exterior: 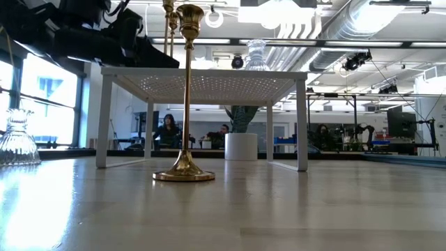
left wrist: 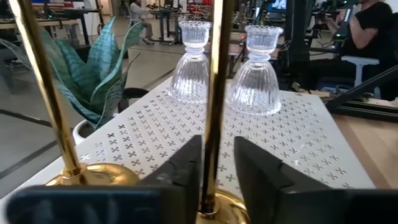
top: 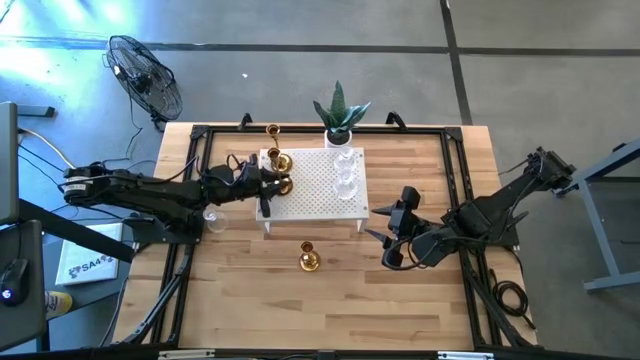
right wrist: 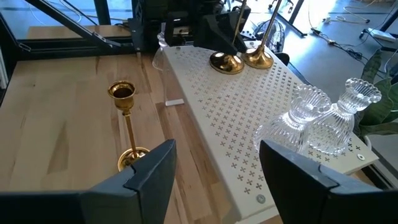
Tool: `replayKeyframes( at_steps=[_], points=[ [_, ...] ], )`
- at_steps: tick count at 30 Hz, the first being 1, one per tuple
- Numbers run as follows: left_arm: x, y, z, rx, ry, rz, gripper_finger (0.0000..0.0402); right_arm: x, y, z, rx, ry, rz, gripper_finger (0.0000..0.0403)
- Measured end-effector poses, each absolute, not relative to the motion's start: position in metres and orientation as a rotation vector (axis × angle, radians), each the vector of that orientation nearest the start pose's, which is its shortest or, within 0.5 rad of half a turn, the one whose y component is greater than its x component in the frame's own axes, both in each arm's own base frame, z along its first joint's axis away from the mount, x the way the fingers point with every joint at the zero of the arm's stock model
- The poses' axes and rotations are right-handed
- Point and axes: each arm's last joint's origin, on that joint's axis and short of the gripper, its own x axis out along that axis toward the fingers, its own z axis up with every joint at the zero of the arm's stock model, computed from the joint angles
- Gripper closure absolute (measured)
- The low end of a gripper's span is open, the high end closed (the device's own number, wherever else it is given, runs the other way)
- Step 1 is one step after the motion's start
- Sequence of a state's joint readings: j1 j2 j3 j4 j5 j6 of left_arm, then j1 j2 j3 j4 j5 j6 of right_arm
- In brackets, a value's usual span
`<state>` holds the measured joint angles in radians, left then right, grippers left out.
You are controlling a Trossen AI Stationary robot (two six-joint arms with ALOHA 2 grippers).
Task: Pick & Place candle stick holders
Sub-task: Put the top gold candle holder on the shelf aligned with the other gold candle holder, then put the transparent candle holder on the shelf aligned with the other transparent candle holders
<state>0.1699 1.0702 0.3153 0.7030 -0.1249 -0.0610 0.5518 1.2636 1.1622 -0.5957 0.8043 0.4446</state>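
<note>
A white perforated stand (top: 315, 190) carries two gold candle stick holders (top: 281, 161) and two clear glass ones (top: 347, 175). My left gripper (top: 272, 186) reaches over the stand's left end, opening about the stem of the nearer gold holder (left wrist: 214, 93). A third gold holder (top: 308, 259) stands on its round base on the table in front of the stand. A third glass holder (top: 213, 219) stands on the table left of the stand. My right gripper (top: 392, 246) is open and empty, well above the table right of the third gold holder (right wrist: 127, 124). My left gripper is letting go of the low part of the gold holder's slim stem (left wrist: 210, 155) between its two fingers, just above the base. The fingers come level from the table's left, across the stem. The holder stands upright with its round base (left wrist: 227, 205) on the white stand.
A green plant in a white pot (top: 340, 115) stands behind the stand's far edge. A black frame (top: 455, 170) runs around the table top. A fan (top: 145, 75) stands on the floor beyond the far left corner. People sit in the room beyond the table (exterior: 167, 129).
</note>
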Motion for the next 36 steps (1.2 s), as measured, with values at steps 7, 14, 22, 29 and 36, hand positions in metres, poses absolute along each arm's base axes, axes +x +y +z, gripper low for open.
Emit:
replayKeyframes(
  at_steps=[7,14,22,29,36],
  points=[
    [0.205,0.039,0.204,-0.052,0.056,0.300,0.0231,0.230,0.117,0.333,-0.004,0.478,-0.345,0.0178],
    [0.201,0.039,0.213,-0.026,0.010,0.315,0.0216,0.230,0.118,0.333,0.000,0.483,-0.333,0.0178],
    [0.187,0.037,0.223,0.016,0.018,0.335,0.0215,0.230,0.118,0.333,-0.001,0.487,-0.331,0.0179],
    [0.162,0.037,0.228,-0.011,0.080,0.480,0.0215,0.230,0.118,0.333,0.001,0.486,-0.331,0.0178],
    [0.137,0.033,0.240,-0.031,0.031,0.490,0.0215,0.230,0.118,0.333,0.001,0.486,-0.333,0.0178]
  ],
)
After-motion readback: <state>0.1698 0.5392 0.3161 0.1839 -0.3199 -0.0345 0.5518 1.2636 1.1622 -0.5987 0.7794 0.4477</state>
